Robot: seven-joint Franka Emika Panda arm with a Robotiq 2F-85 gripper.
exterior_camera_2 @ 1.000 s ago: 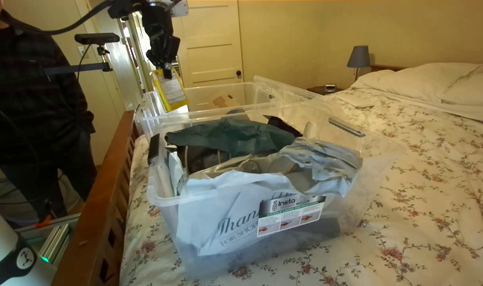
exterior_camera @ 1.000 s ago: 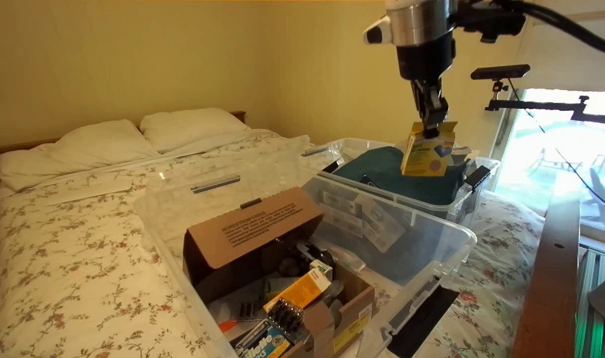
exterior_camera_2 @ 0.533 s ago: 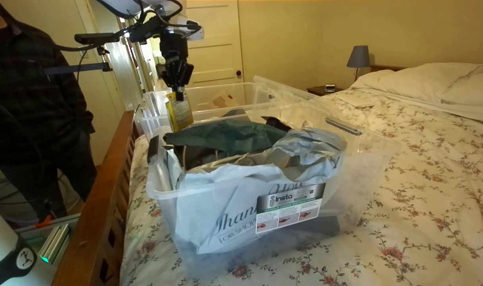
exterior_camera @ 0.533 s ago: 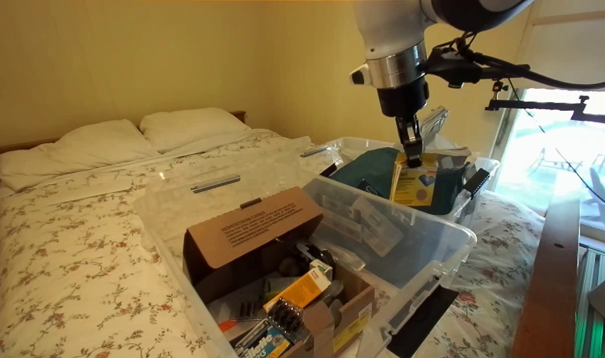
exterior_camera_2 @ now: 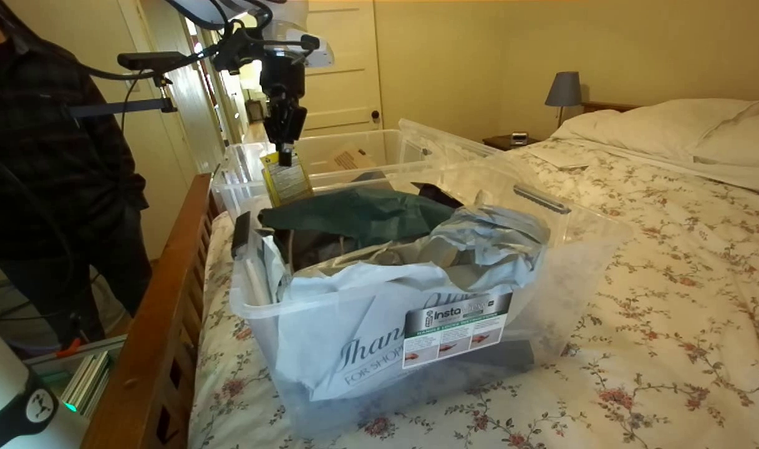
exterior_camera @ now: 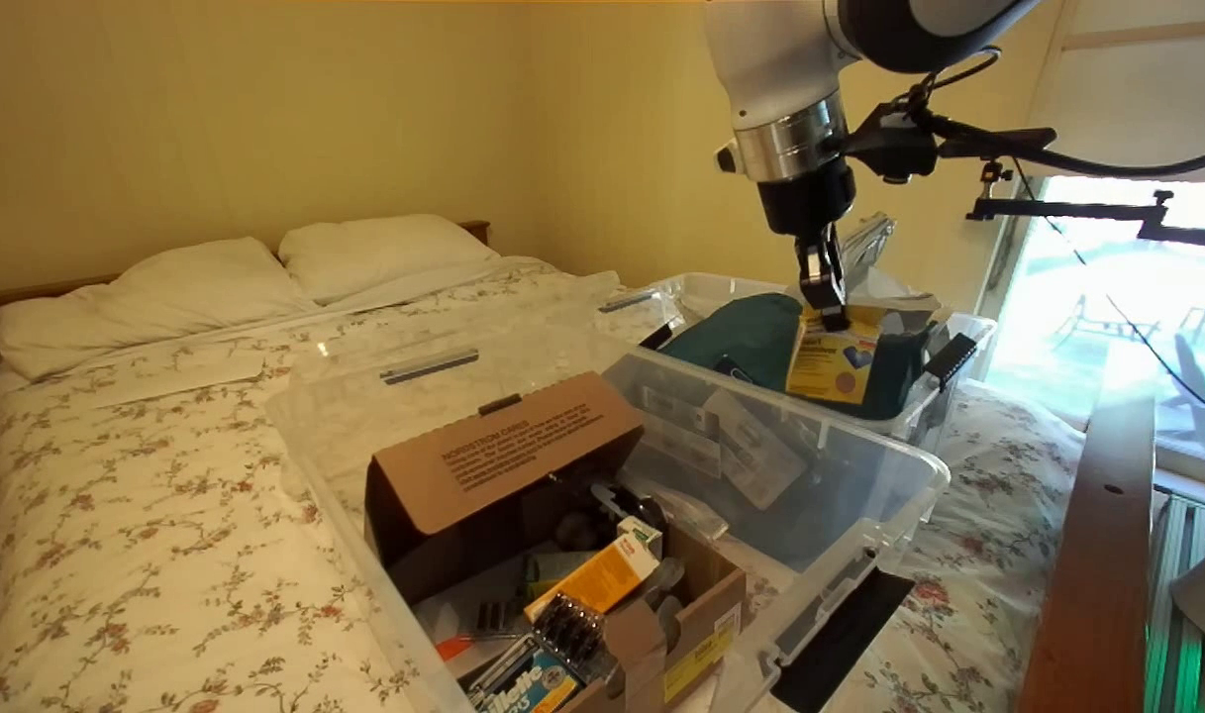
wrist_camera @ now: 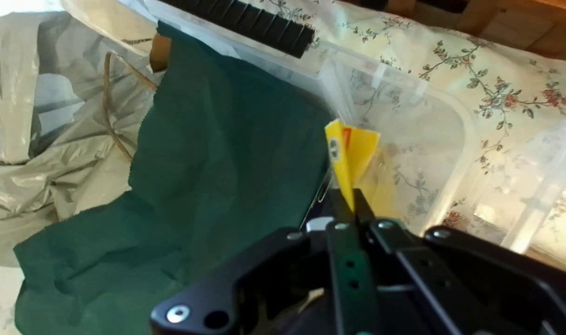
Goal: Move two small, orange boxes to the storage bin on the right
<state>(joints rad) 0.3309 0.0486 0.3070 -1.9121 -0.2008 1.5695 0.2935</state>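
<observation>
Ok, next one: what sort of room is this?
Probably a bedroom: there are pillows and floral bedding, plus a grey-shaded lamp near the pillows in an exterior view.

Arm [exterior_camera: 775, 59] at 1 o'clock in an exterior view; gripper [exterior_camera: 833, 319] points nearly to 6 o'clock (fingers [wrist_camera: 347, 237] pinched almost together).

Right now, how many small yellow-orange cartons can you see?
2. The yellow carton is pinched in the gripper, over or partly inside the storage bin; the orange carton lies in the open brown cardboard box. More could be hidden in there.
</observation>
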